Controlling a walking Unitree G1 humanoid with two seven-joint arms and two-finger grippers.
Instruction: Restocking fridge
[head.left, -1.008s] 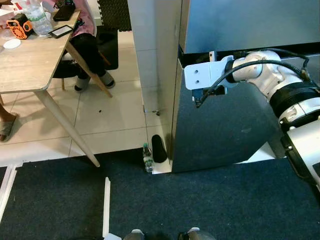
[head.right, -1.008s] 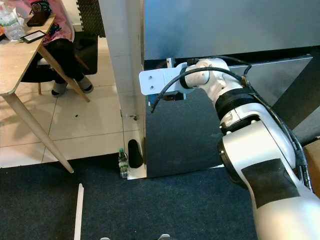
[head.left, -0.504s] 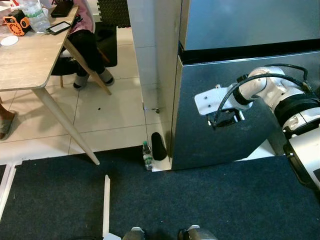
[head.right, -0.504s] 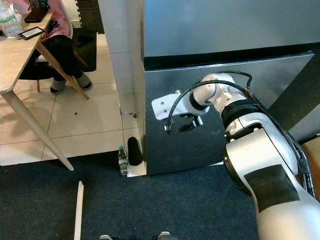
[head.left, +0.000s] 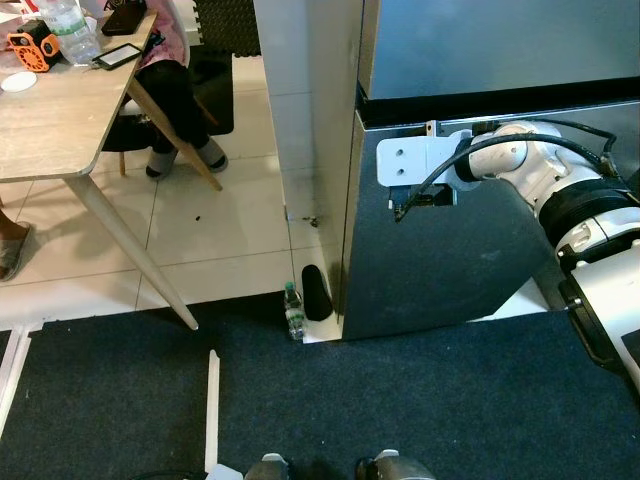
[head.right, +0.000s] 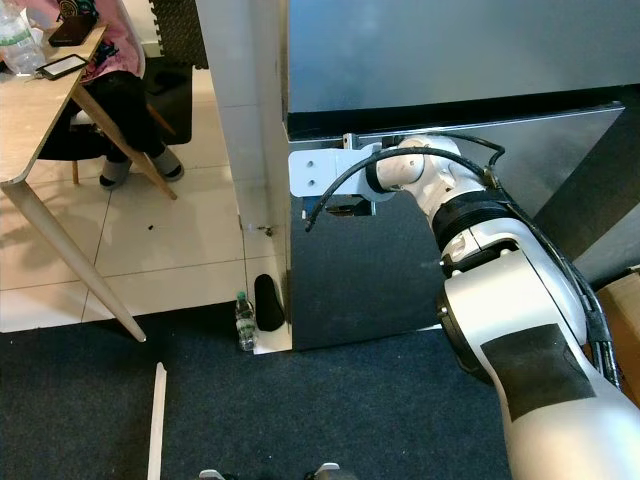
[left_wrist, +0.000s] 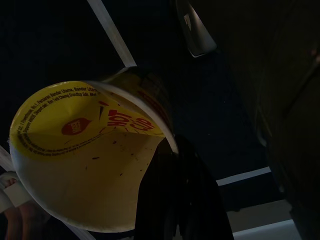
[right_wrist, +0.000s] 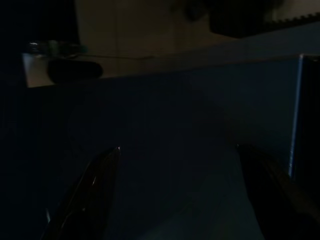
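**Reaching for the fridge's lower door with a tub in the other hand**

The right gripper (right_wrist: 175, 200), fingers spread apart, is up at the top edge of the dark steel lower fridge door (head.left: 470, 260), near its left corner. I'd worry the fingers slide off that smooth edge, or the door swings into the robot. The left gripper (left_wrist: 175, 200) is clamped on the rim of a round yellow-lidded tub (left_wrist: 85, 155), open, a few dark specks on its pale inside; a loose pinch could drop it onto the dark carpet (head.left: 400, 400)

Head views bright, evenly lit and sharp; both wrist views very dark.
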